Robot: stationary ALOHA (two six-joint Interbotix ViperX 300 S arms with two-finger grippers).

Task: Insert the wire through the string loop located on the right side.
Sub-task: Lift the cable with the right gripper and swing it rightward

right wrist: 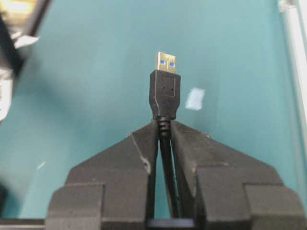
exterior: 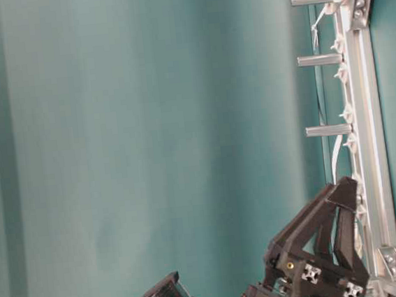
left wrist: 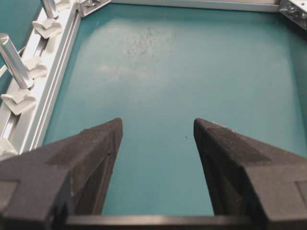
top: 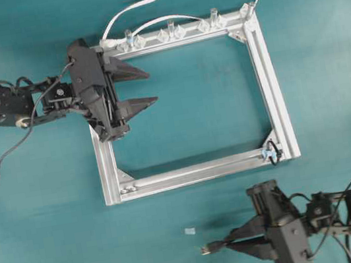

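Wire (right wrist: 164, 93) tail hidden inside right claw (right wrist: 164, 132)

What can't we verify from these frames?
- String loop: too small in the overhead view to tell its opening; absent from the other views.
- Wire: cable behind the plug hidden by the right gripper in the right wrist view.
- Left gripper: cut off by the bottom edge in the table-level view.

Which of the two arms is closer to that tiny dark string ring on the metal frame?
The right. Its end effector sits just below the tiny dark string ring at the frame's lower right corner, gripping the thin black plug-tipped cable. The left end effector hovers open at the frame's far upper left.
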